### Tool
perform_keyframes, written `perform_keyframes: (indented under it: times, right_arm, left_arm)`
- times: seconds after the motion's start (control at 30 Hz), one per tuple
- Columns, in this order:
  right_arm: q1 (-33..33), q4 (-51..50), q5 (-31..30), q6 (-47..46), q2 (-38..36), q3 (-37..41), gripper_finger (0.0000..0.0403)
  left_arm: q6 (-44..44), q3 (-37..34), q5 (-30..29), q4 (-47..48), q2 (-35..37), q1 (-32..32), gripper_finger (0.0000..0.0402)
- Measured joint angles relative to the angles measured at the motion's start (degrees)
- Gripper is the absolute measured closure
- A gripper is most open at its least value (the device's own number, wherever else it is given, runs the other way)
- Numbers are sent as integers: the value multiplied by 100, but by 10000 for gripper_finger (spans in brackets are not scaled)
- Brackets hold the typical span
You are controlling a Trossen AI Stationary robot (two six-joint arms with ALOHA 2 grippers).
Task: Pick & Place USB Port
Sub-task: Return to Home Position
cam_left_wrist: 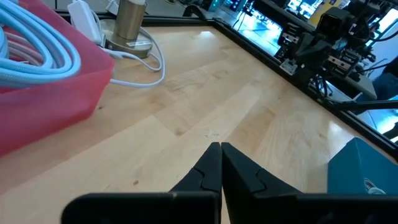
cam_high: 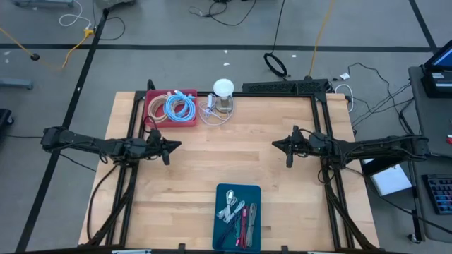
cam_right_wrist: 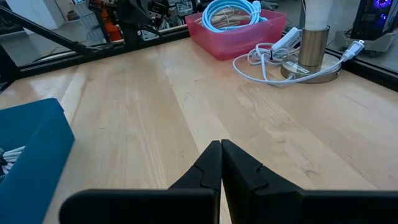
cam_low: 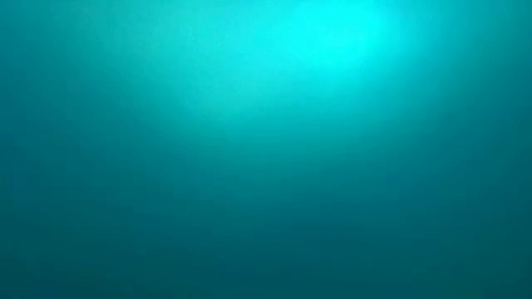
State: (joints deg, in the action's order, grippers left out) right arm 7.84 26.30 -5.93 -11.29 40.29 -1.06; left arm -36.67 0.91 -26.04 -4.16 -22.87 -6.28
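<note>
A pink tray [cam_high: 171, 109] with coiled light-blue cables [cam_high: 181, 107] stands at the table's far edge; it also shows in the left wrist view [cam_left_wrist: 46, 87] and right wrist view [cam_right_wrist: 239, 28]. Beside it stands a metal-based stand with a white top [cam_high: 223, 99], white cable [cam_right_wrist: 267, 59] looped round its foot. A blue tray [cam_high: 237, 216] with cables stands at the near edge. My left gripper [cam_high: 167, 145] is shut and empty above the left of the table. My right gripper [cam_high: 286, 147] is shut and empty above the right. The low view shows only a teal blur.
Bare wood lies between the two grippers [cam_high: 226, 152]. A black frame [cam_high: 282, 88] runs along the table's far right edge and down both sides. Cables lie on the floor beyond the table.
</note>
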Motion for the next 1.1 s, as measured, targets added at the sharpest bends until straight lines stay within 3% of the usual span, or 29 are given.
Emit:
perform_keyframes:
  times: [0.33, 0.77, 1.1]
  right_arm:
    - [0, 0, 0, 0, 1, 0, 403]
    - [-2, 0, 2, 0, 1, 0, 403]
    - [0, 0, 0, -2, 1, 0, 403]
  left_arm:
    - [-3, 0, 0, 0, 0, 0, 374]
    - [16, 0, 2, 0, 0, 0, 398]
    - [-3, 0, 2, 0, 0, 0, 372]
